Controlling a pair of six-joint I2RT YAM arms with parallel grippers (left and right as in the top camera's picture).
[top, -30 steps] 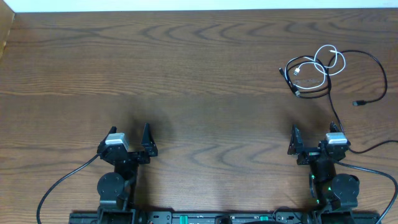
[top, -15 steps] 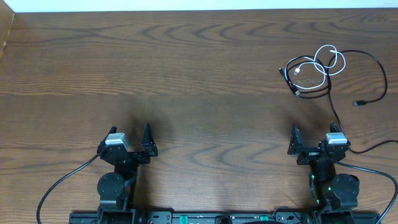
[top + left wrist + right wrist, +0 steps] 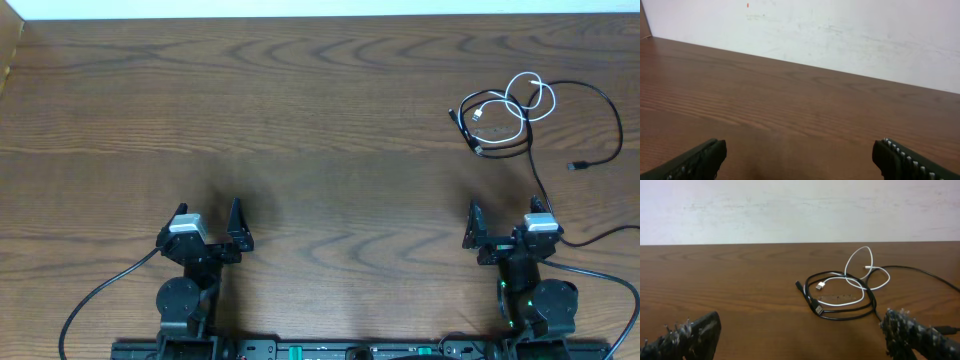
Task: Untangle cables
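The thin black cable (image 3: 872,300) and the white cable (image 3: 520,100) lie looped together on the tabletop (image 3: 320,120), far right (white loops crossing the black coil), ahead of the right hand (image 3: 506,214). Both it and the left hand (image 3: 208,212) stand wide open, gripping nothing

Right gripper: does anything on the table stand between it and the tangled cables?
Nothing visible does. The right gripper, jaws open, faces the black cable and the white cable looped together ahead of it, with only bare wooden table between. The left gripper is far off to the side.
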